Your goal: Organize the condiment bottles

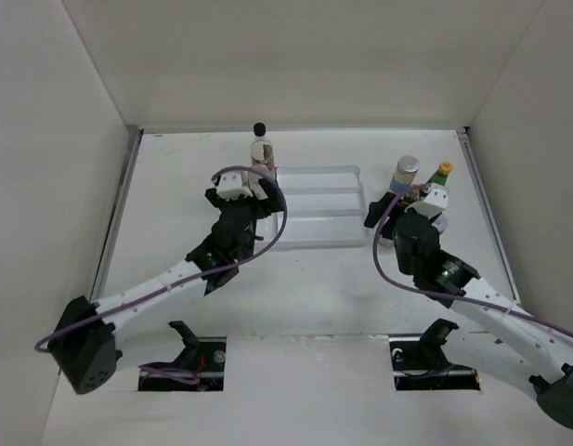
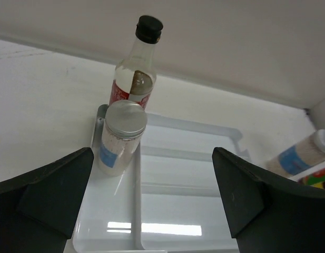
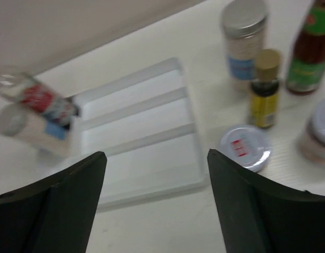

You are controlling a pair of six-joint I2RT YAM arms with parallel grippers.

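Note:
A tall clear black-capped bottle [image 1: 261,149] stands at the white divided tray's [image 1: 328,232] far left corner; it also shows in the left wrist view [image 2: 135,63]. A silver-lidded jar [image 2: 121,138] stands in the tray's [image 2: 178,211] left compartment. My left gripper [image 1: 266,206] is open and empty [image 2: 153,174] over the tray, just short of that jar. Right of the tray stand a silver-lidded jar [image 3: 244,37], a tiny dark yellow-capped bottle [image 3: 265,89], a red sauce bottle [image 3: 309,52] and a white-lidded jar [image 3: 245,147]. My right gripper [image 3: 156,158] is open and empty above the tray's right edge [image 3: 196,137].
White walls close in the table at the back and both sides. Another short jar [image 3: 317,132] sits at the right edge of the right wrist view. The bottle group [image 1: 421,177] stands close to my right gripper [image 1: 390,209].

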